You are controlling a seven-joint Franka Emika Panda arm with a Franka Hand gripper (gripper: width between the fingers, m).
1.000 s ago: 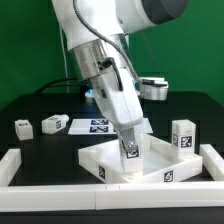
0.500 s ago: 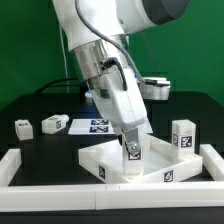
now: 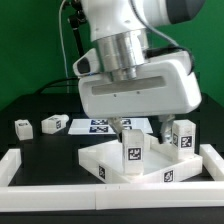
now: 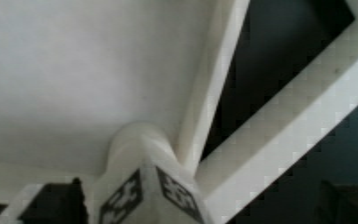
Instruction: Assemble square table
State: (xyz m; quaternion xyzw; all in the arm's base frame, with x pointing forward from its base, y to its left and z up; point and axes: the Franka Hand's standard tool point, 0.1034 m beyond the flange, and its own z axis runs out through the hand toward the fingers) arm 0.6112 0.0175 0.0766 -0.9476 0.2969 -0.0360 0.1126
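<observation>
The square table's white slab [image 3: 118,160] lies at the front of the table, its side tags facing the camera. A white tagged leg [image 3: 133,152] stands upright on its near corner. My gripper [image 3: 138,128] hangs directly above this leg, open, with one finger on each side and neither touching it. In the wrist view the leg [image 4: 149,185] rises from the slab [image 4: 87,80] between the dark fingertips [image 4: 51,203], and my gripper [image 4: 202,208] holds nothing. Another leg [image 3: 182,136] stands just to the exterior view's right.
Two more legs [image 3: 22,127] [image 3: 52,124] lie at the exterior view's left. The marker board [image 3: 97,125] lies behind the slab. White L-shaped rails border the front left [image 3: 20,165] and the right [image 3: 211,160]; one rail [image 4: 309,110] shows in the wrist view.
The jaws have gone from shut on the upright leg to wide open, letting it go. The wrist has turned and the hand has lifted a little; the leg stays standing on the slab.
</observation>
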